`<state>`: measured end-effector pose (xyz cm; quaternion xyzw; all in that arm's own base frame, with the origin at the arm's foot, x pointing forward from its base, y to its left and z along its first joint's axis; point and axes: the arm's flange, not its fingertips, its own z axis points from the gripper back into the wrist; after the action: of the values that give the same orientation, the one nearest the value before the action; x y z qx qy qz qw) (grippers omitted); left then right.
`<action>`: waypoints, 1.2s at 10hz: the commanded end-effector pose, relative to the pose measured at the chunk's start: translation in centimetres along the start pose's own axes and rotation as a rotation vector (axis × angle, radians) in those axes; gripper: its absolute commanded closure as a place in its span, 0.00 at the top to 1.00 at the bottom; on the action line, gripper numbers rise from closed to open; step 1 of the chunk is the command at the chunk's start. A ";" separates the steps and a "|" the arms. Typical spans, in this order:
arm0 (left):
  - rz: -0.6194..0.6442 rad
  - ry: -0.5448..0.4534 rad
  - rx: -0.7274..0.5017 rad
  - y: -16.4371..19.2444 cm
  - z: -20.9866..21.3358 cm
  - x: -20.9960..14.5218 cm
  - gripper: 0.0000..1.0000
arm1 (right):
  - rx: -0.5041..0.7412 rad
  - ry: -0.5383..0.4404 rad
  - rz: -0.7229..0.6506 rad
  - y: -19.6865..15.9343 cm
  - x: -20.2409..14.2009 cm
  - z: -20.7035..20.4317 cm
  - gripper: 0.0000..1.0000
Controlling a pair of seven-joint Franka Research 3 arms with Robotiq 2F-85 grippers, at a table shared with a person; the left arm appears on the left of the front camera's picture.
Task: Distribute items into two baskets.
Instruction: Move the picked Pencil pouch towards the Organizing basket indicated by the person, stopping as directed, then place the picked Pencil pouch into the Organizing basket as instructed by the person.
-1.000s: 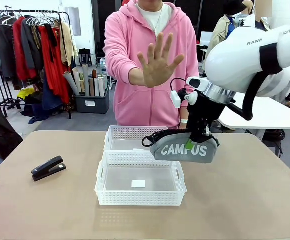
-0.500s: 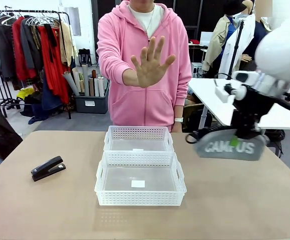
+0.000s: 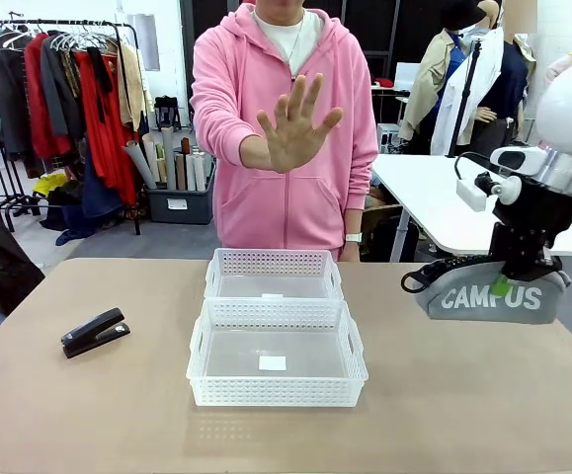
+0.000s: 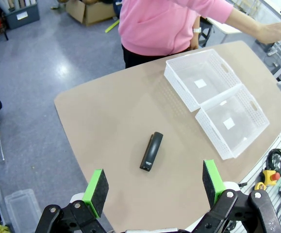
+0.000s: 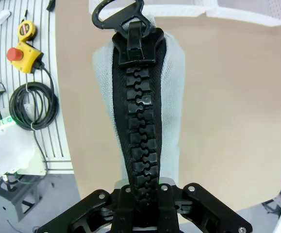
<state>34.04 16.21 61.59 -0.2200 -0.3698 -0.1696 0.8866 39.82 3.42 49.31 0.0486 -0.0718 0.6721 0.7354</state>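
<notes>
My right gripper (image 3: 508, 284) is shut on the top of the grey CAMPUS pouch (image 3: 493, 295), which hangs well above the table at its right side, well to the right of both baskets. In the right wrist view the pouch (image 5: 172, 92) runs up from the gripper (image 5: 142, 201), black zip upward. The black stapler (image 3: 95, 332) lies on the table's left side and shows below my open left gripper (image 4: 155, 187) as the stapler (image 4: 151, 151). Two white lattice baskets stand at the middle, the near basket (image 3: 277, 395) touching the far basket (image 3: 272, 261); nothing lies in either.
A person in a pink hoodie stands behind the table with a raised open hand (image 3: 295, 123), palm toward me. A white table (image 3: 434, 197) and a clothes rack (image 3: 58, 89) are beyond the far edge. Cables and a yellow box (image 5: 21, 53) lie on a rack off the table's edge.
My right arm has carried the pouch to the right, from over the baskets to the table's right side. The stapler, baskets and left gripper have stayed put.
</notes>
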 end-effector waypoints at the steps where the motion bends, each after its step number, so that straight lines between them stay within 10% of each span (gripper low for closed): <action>1: -0.011 -0.011 -0.014 0.1 -0.1 -0.1 1.00 | 0.000 -0.001 -0.004 0.0 0.0 0.0 0.00; 12: -0.011 -0.011 -0.014 0.1 -0.1 -0.1 1.00 | 0.000 -0.001 -0.004 0.0 0.0 0.0 0.00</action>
<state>34.04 16.21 61.59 -0.2200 -0.3700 -0.1698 0.8865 39.82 3.42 49.30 0.0486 -0.0718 0.6720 0.7355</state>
